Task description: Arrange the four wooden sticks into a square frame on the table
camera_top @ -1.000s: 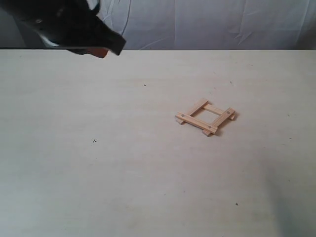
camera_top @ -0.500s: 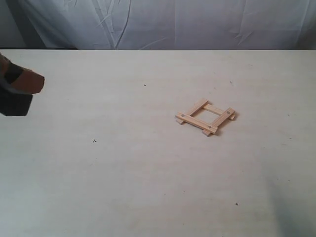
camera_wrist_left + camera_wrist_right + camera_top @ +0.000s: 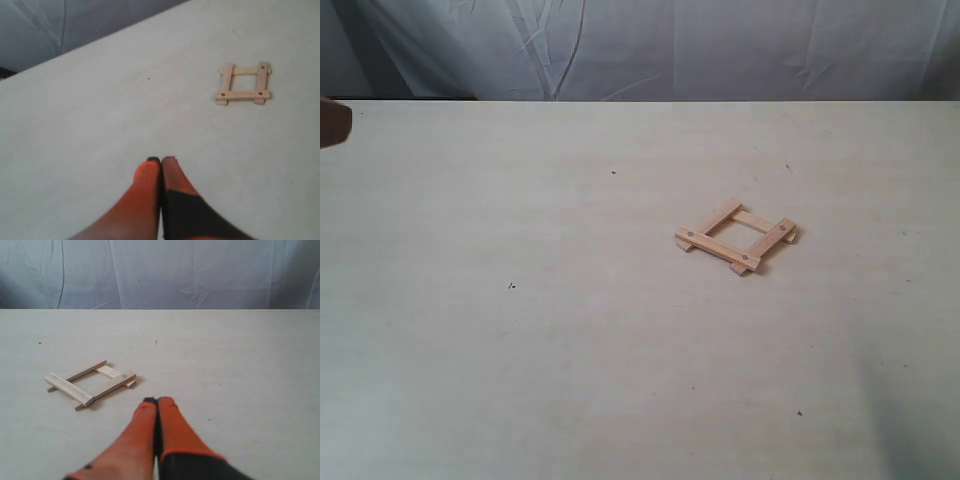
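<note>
Plainly, the frame (image 3: 718,247) lies flat on the tabletop (image 3: 520,350), right of the middle in the exterior view, its four sticks (image 3: 751,222) crossing at the corners with the two holed ones on top. My left jaws and right jaws are both pressed together, holding nothing. The right jaws hover well away from the frame (image 3: 107,385). The left jaws hang well apart from the frame (image 3: 242,94), so I judge neither arm near for any nudge, and the square looks finished.

Showed the gripper (image 3: 161,160) with orange fingers (image 3: 148,175) pressed together, nothing between, above the table (image 3: 90,120). Sat well apart from the frame (image 3: 227,82), four sticks (image 3: 242,94) overlapped at corners, dark dots at some. Backed by grey cloth (image 3: 45,25) beyond the table edge.
</note>
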`<state>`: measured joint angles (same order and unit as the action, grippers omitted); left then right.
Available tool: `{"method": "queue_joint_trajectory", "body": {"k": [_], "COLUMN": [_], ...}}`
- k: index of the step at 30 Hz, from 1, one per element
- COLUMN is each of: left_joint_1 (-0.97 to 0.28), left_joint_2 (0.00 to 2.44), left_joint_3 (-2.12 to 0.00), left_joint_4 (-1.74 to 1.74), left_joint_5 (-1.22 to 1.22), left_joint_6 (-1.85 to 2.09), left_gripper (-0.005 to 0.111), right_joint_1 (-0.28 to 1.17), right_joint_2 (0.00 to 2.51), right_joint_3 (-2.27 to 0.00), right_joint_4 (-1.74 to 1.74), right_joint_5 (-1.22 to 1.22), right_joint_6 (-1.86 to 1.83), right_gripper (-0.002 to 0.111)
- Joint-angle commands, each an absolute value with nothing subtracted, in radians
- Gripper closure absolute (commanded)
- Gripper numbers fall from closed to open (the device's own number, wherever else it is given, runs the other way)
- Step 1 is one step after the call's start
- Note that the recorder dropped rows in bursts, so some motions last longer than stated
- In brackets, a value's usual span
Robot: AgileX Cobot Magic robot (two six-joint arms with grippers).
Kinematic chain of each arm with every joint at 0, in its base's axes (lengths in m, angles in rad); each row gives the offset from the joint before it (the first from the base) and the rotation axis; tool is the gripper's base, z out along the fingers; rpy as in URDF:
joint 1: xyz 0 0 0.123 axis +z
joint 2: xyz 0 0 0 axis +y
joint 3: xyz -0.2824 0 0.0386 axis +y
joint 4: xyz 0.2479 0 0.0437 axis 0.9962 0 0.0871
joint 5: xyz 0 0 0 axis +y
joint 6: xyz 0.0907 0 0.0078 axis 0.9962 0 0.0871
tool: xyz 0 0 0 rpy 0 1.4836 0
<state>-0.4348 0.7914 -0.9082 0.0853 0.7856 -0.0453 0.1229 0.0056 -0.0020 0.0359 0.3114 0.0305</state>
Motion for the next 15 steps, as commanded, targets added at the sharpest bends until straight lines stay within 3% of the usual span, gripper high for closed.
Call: {"method": "queue_joint_trajectory", "body": {"k": [1, 15], "left_joint_1": [-0.358, -0.132], "left_joint_2": [0.695, 0.213], "left_joint_3": [-0.833, -0.347], "left_joint_4": [0.053, 0.015], "left_joint_5": [0.684, 0.470], "left_joint_6": [-0.050, -0.050], "left_gripper": [0.107, 0.107], "right_joint_1": [0.116, 0.116], "right_joint_2": [0.000, 0.000], "right_joint_3": [0.000, 0.000], "right_joint_4": [0.039, 0.039], "right_joint_5": [0.304, 0.304], "right_joint_6": [0.026, 0.026], "right_gripper": [0.108, 0.108]}}
